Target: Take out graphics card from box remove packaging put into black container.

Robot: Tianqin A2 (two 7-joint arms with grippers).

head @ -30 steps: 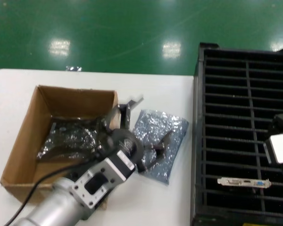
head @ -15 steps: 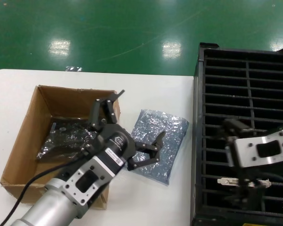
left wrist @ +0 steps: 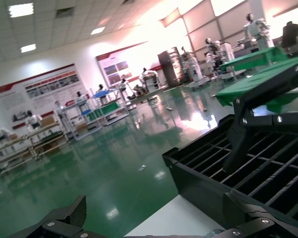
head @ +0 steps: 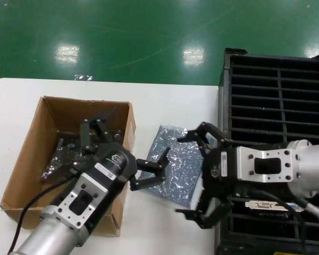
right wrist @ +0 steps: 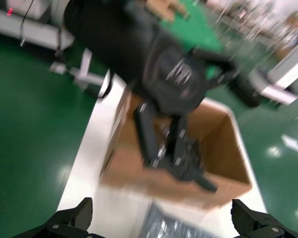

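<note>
The brown box point(head: 26, 175) sits at the table's left with a dark, shiny bagged item point(head: 64, 154) inside. My left gripper point(head: 141, 133) hovers open over the box's right wall, holding nothing. A flat silvery-grey packaging bag point(head: 178, 159) lies on the table between box and black container point(head: 276, 95). My right gripper point(head: 179, 175) is wide open beside and over the bag's right edge, empty. A graphics card's silver bracket with blue connector point(head: 274, 205) stands in a near slot of the container. The right wrist view shows the bag point(right wrist: 174, 225), box point(right wrist: 223, 148) and left gripper point(right wrist: 174, 163).
The white table point(head: 165, 228) ends close in front of both arms. The ribbed container point(left wrist: 248, 163) fills the table's right side, and in the left wrist view the right gripper point(left wrist: 268, 114) stands in front of it. Green floor lies beyond.
My right arm swung left from over the container to the bag, jaws spread. My left gripper drew back from the bag to over the box, opening wider.
</note>
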